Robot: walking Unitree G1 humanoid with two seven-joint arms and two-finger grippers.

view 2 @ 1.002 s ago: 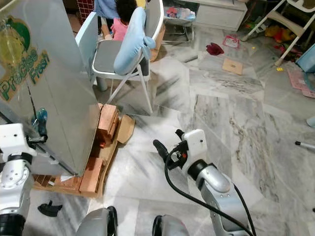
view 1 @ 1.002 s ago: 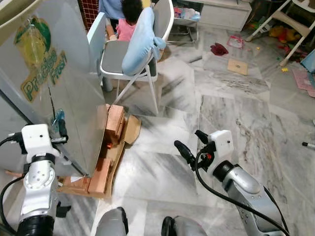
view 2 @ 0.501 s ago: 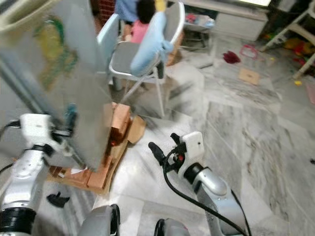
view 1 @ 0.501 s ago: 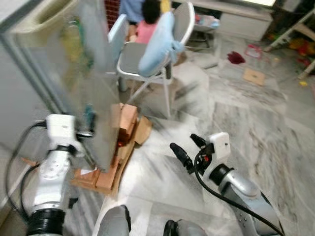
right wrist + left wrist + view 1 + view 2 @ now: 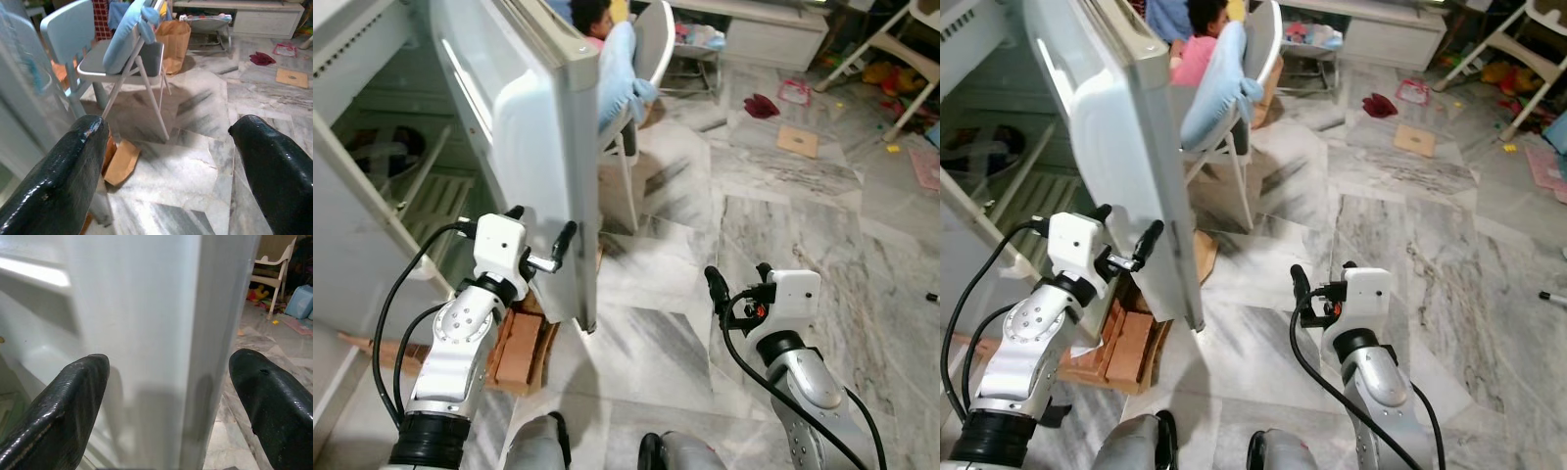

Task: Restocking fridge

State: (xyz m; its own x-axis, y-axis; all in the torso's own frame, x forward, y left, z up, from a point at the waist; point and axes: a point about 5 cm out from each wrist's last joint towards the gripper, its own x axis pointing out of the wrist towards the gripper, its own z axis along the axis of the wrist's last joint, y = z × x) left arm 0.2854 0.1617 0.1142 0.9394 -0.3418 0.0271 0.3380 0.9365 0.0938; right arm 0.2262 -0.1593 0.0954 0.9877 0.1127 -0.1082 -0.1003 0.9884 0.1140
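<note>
– What changed just now?
– The tall white fridge door (image 5: 543, 147) has swung wide since a second ago; the left gripper (image 5: 540, 240), jaws spread, straddles its edge left of centre, baring two wire shelves (image 5: 431, 191).
– So loading can start?
– Likely. The right gripper (image 5: 736, 284), jaws spread, holds nothing.

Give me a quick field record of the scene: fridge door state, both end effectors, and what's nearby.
fridge door: open, swung out, inner side toward the shelves
left end effector: fingers spread on either side of the door's edge
right end effector: open, holding nothing, above the marble floor
fridge interior: shelves visible, contents unclear
nearby: chair with a blue cover just beyond the door; a person behind it
floor at fridge base: cardboard pieces
</note>
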